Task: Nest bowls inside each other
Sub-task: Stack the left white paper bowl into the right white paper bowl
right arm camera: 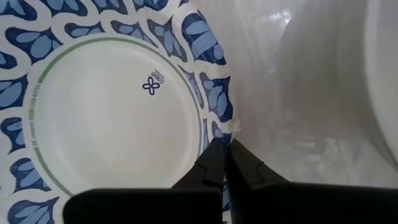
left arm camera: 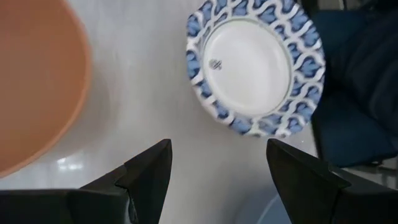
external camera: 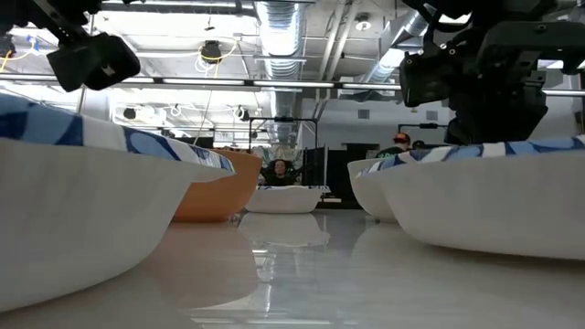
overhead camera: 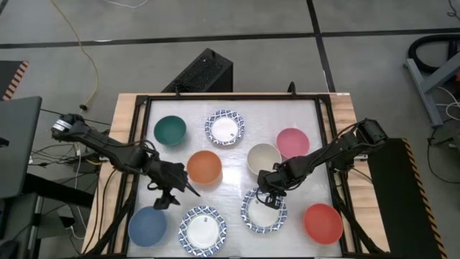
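Nine bowls rest on their bases on the white table. My right gripper (overhead camera: 267, 196) is shut on the far rim of the near-right blue-patterned bowl (overhead camera: 263, 212), just near of the cream bowl (overhead camera: 264, 159). My left gripper (overhead camera: 176, 194) hangs open above bare table, between the orange bowl (overhead camera: 205, 167), the blue bowl (overhead camera: 147, 225) and the near-left patterned bowl (overhead camera: 202, 230); nothing is between its fingers (left arm camera: 149, 171). A third patterned bowl (overhead camera: 224, 128), a green bowl (overhead camera: 170, 130), a pink bowl (overhead camera: 292, 142) and a red bowl (overhead camera: 323, 222) stand apart. My right gripper pinches the patterned bowl's rim (right arm camera: 231, 127) between its two fingers, one on the inner side and one outside. The fingers come steeply from above, slanting in from the table's right. Whether the bowl's base is off the table, I cannot tell.
A dark frame (overhead camera: 230, 96) runs around the tabletop. Bare table lies between the orange bowl and the near patterned bowls. In the low view the two near patterned bowls (external camera: 91, 201) (external camera: 494, 196) fill the foreground, and people show in the room behind.
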